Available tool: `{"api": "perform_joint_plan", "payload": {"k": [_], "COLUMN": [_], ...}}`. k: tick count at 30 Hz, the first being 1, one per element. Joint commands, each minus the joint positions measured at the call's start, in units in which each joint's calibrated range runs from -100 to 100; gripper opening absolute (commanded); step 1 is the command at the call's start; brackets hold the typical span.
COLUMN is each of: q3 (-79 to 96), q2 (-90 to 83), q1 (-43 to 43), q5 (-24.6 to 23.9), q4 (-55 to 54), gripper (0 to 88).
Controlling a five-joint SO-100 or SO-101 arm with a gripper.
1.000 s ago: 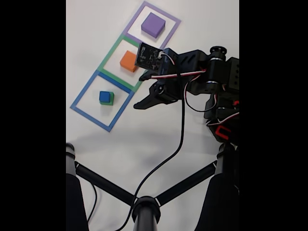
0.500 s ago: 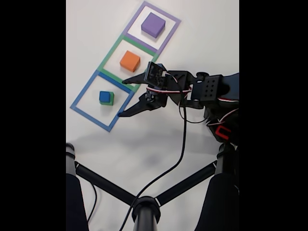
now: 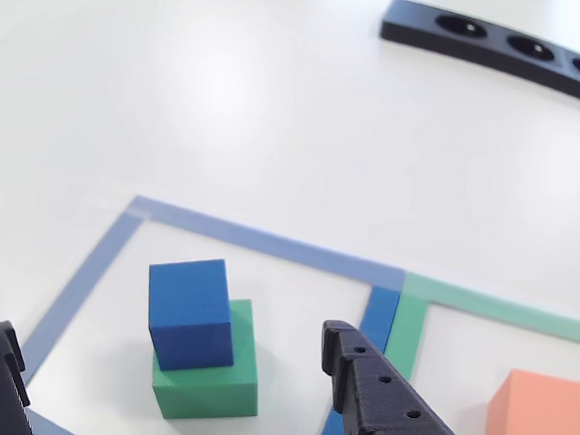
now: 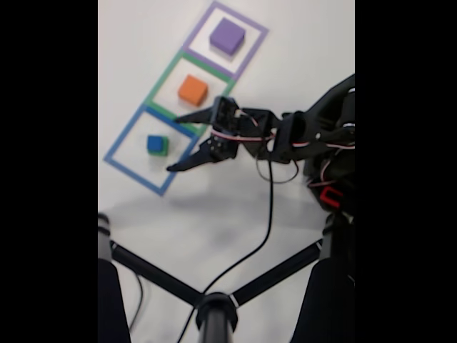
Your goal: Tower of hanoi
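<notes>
Fixed view: gripper (image 4: 178, 141) spread wide, empty; blue cube (image 4: 155, 143) on green cube (image 4: 161, 148) just ahead; orange cube (image 4: 193, 90), purple cube (image 4: 228, 36) unstacked.

**Arm reaching, hand spread wide**

In the fixed view the arm stretches in from the right, wrist roughly level, and the hand (image 4: 180, 141) points left with its two black fingers splayed apart, gripping nothing. In the other view both fingertips (image 3: 346, 346) frame the lower edge.
</notes>
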Motion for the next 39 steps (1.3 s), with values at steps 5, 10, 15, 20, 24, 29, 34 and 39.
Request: {"api": "perform_joint_plan", "payload": {"k": [5,10,15,20,24,29,34,39], "q3": [-6.80,-10.52,-13.80,-17.07,-19.16,-19.70,-18.61,-18.43], "q2": [11.24,16.13,19.74,22.54,24.15,25.11,25.03,24.95], "q1": [-0.47,-0.93,-1.77,-2.53,-3.29,-3.67,-3.75,-3.67], "q5": [0.59,0.59,0.59,0.59,0.59,0.59,0.59,0.59], "q4": [-9.59,-11.45,-12.18,-12.43,-12.43,-12.43,-12.43,-12.43], "gripper": [35.6,35.6,35.5,35.3,35.0,33.3,31.5,27.7]}}
